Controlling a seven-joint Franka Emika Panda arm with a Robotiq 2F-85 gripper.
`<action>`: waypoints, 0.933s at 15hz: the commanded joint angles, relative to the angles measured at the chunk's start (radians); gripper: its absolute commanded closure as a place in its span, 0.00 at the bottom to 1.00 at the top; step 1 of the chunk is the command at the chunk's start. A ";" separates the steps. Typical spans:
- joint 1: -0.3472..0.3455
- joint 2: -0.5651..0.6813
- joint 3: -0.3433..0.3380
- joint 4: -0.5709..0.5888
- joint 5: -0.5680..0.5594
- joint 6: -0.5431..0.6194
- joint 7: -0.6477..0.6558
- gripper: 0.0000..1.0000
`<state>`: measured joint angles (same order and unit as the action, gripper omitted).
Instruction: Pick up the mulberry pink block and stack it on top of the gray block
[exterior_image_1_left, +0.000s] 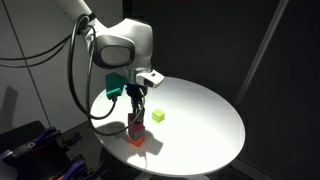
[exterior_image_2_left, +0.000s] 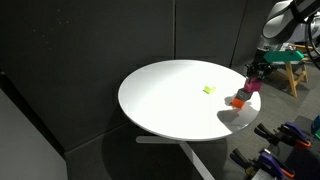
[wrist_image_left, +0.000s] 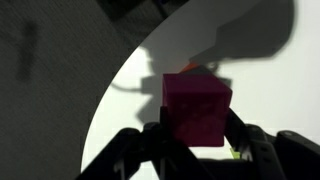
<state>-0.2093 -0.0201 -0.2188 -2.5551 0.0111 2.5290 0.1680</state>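
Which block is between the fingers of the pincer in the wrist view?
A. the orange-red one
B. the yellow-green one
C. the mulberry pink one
C: in the wrist view the mulberry pink block sits between the two dark fingers of the pincer, while the yellow-green cube lies apart from it on the table.

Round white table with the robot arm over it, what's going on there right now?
The robot's gripper is clamped on the mulberry pink block, holding it low over the round white table, close above a gray block on an orange-red block near the table's edge. A yellow-green block sits apart on the tabletop. The gray block can be made out between the orange-red block and the pink one.
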 joint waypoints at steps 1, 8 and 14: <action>-0.002 0.015 0.003 0.012 0.006 0.013 -0.019 0.70; 0.003 0.037 0.009 0.024 0.007 0.016 -0.013 0.70; 0.005 0.048 0.008 0.033 0.010 0.014 -0.016 0.19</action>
<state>-0.2037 0.0158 -0.2124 -2.5399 0.0111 2.5358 0.1680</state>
